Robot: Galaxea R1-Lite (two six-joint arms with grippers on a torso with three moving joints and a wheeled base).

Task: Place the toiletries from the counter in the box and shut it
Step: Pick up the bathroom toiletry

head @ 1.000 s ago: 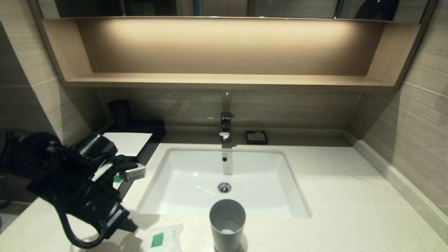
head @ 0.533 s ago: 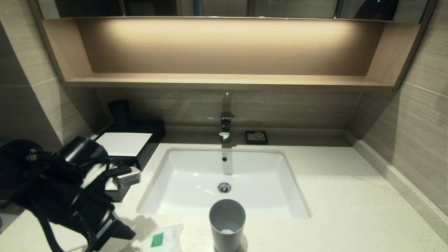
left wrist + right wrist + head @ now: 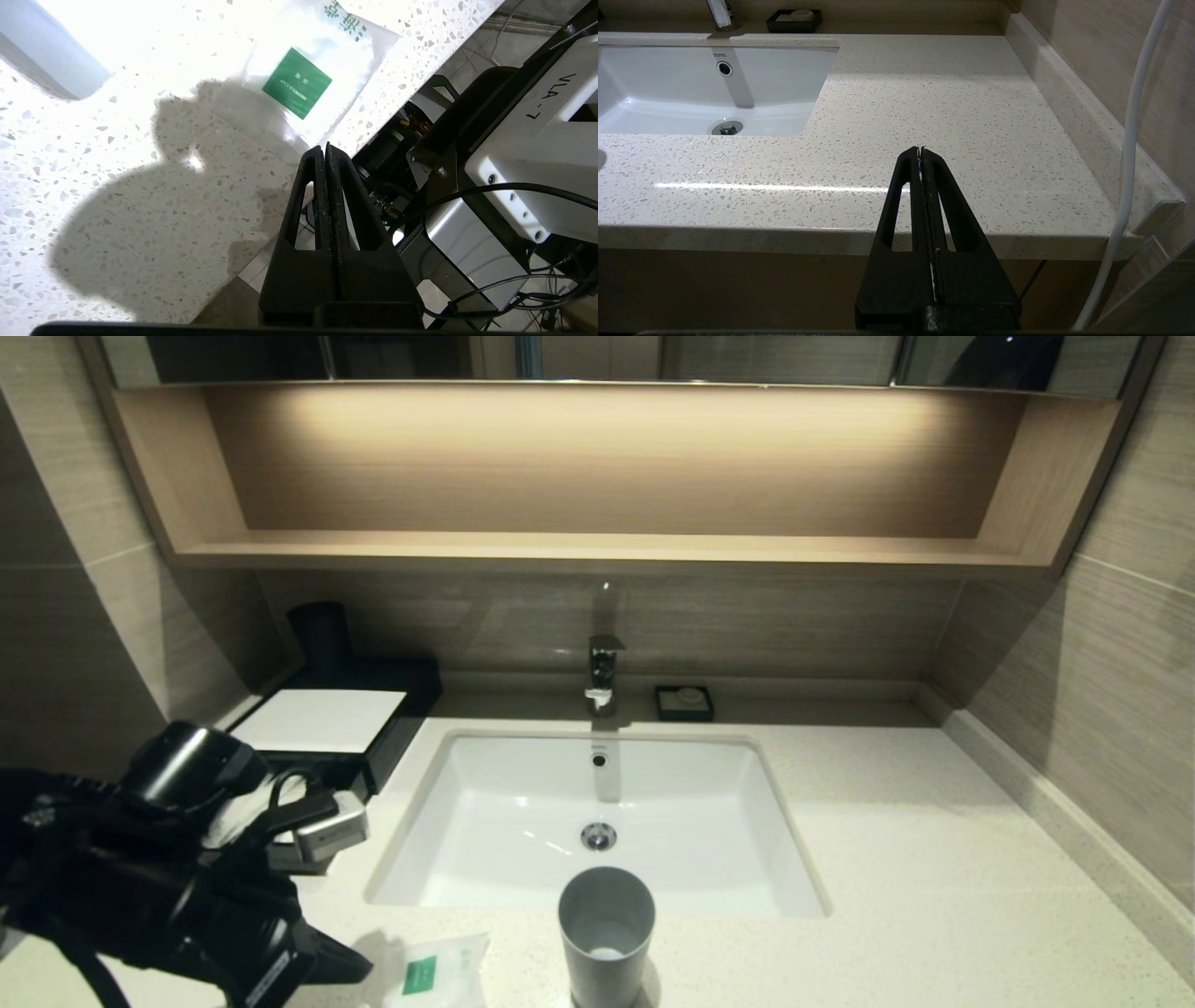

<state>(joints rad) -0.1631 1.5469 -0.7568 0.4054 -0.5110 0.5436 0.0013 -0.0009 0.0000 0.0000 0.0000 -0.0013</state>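
Note:
A squarish translucent packet with a green label (image 3: 434, 973) lies on the cream counter (image 3: 934, 859) at its front edge, left of the grey cup; it also shows in the left wrist view (image 3: 303, 79). My left gripper (image 3: 325, 147) is shut and empty, hovering over the counter's front edge just short of the packet; in the head view its fingers (image 3: 341, 966) sit left of the packet. The black box with a white top panel (image 3: 317, 719) stands back left, its front hidden by my left arm. The other two packets are partly hidden. My right gripper (image 3: 920, 149) is shut, parked before the counter's right front edge.
A grey cup (image 3: 607, 933) stands at the front edge before the white sink (image 3: 597, 821). A faucet (image 3: 604, 672) and a small black soap dish (image 3: 684, 702) are at the back. A dark cup (image 3: 320, 635) stands behind the box. A wooden shelf hangs above.
My left arm has drawn back from the box's front, moving left and toward the counter's front edge, near the squarish packet. The packet, cup and box have not moved.

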